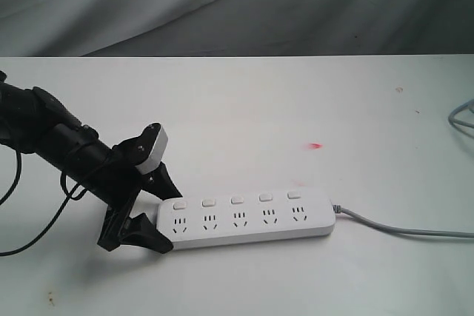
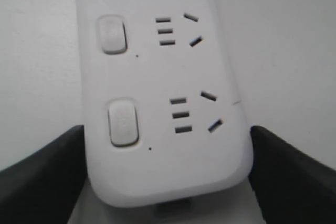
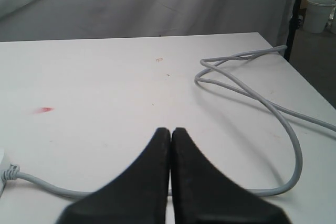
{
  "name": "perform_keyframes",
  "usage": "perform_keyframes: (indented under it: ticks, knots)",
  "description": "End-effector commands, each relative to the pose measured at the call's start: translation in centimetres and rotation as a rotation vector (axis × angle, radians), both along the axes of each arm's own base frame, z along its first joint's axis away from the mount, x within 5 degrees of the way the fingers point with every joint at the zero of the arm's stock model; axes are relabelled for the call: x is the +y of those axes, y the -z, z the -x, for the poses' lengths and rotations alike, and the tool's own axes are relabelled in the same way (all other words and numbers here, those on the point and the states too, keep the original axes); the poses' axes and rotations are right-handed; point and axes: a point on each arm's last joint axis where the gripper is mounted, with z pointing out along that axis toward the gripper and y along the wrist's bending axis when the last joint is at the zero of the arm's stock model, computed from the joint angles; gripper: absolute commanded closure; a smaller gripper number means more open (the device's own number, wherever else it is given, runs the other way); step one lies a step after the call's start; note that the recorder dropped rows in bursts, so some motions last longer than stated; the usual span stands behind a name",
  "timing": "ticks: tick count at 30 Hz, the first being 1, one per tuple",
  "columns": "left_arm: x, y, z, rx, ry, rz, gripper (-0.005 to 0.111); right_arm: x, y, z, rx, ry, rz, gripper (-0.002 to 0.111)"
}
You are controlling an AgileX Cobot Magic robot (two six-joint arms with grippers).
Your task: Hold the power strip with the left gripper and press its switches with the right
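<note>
One power strip — left end effector clamps it.

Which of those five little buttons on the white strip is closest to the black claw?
The end switch, farthest from the grey cord. It alone sits inside the left gripper, which straddles that end of the power strip.

You have a white table with the power strip lying flat at lower centre of the exterior view. Its grey cord trails along the tabletop to the right edge. A small red mark sits above the strip's right end.
</note>
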Motion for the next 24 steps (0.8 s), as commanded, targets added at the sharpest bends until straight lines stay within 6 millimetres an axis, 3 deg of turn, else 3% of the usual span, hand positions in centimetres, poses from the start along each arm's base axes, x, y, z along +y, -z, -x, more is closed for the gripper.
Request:
perform_keyframes:
  ticks: [1, 20, 24]
  knots:
    - [-0.11, 0.05, -0.19, -0.018, -0.002, -0.013, 0.107, -0.03, 0.09, 0.03, -0.002, 0.005, 0.01, 0.108]
    - [-0.11, 0.05, -0.19, -0.018, -0.002, -0.013, 0.107, -0.03, 0.09, 0.03, -0.002, 0.005, 0.01, 0.108]
    - [-0.11, 0.05, -0.19, -0.018, -0.002, -0.013, 0.107, -0.29, -0.58, -0.08, -0.062, 0.011, 0.121, 0.108]
